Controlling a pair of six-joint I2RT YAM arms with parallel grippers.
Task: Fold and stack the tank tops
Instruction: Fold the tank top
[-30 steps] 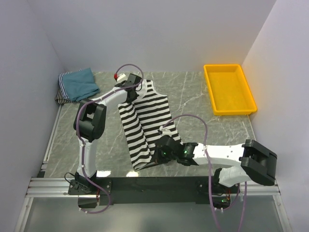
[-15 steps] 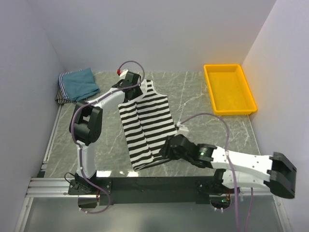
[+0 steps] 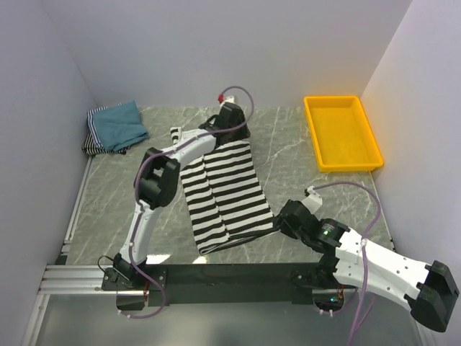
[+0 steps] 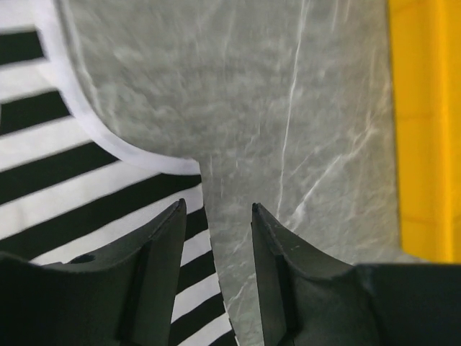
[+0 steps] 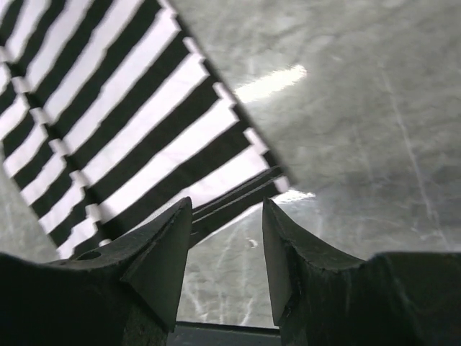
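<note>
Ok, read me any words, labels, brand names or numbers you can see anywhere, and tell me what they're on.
None can be read: the black-and-white striped tank top, the teal tank top and the yellow tray show no print, label or number.

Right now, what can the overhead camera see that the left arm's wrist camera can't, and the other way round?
Overhead only: the teal-blue tank top in the far left corner, the right gripper by the striped tank top's near corner, and the whole yellow tray. Left wrist only: a close look at the left gripper, fingers apart with nothing between, beside the top's white trim. Both: the striped tank top, marble table and some yellow tray.
</note>
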